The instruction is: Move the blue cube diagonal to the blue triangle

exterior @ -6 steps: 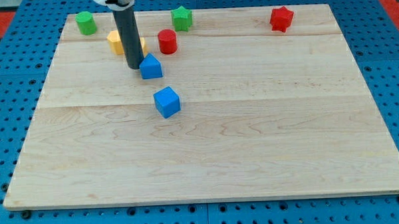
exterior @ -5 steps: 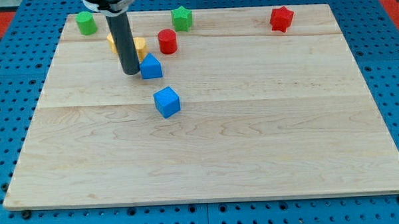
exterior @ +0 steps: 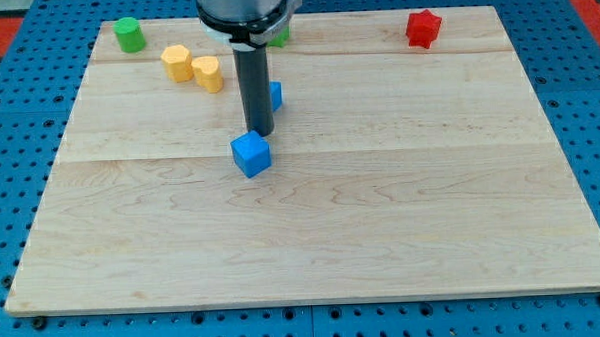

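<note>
The blue cube (exterior: 250, 153) lies on the wooden board (exterior: 381, 186), left of centre. My tip (exterior: 260, 133) stands just above the cube's top right edge, touching it or nearly so. The blue triangle (exterior: 275, 95) is mostly hidden behind the rod; only a blue sliver shows at the rod's right side, up and to the right of the cube.
Two yellow blocks (exterior: 176, 63) (exterior: 208, 74) lie at the upper left, a green cylinder (exterior: 127, 34) in the top left corner and a red star (exterior: 423, 28) at the top right. A green block (exterior: 280, 34) peeks out behind the arm.
The rod has swung from the triangle's left to just above the cube. The blue triangle has shifted right. The red cylinder is now hidden behind the rod. The cube has not moved.
</note>
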Tool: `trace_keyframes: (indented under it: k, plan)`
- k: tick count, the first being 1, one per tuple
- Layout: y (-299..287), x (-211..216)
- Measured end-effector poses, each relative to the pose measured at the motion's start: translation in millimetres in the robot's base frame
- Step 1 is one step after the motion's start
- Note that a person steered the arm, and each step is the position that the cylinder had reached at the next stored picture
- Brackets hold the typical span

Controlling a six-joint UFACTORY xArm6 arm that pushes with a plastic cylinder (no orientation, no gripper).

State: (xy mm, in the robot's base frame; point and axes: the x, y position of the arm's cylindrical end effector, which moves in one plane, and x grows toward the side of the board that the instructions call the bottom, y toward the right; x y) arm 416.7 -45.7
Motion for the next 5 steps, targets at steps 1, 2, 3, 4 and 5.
trace_keyframes:
  k: [1, 2, 3, 4, 5]
  plan:
    - [42, 36]
    - [47, 87]
    - [39, 112]
    - [-7, 72]
    - [0, 28]
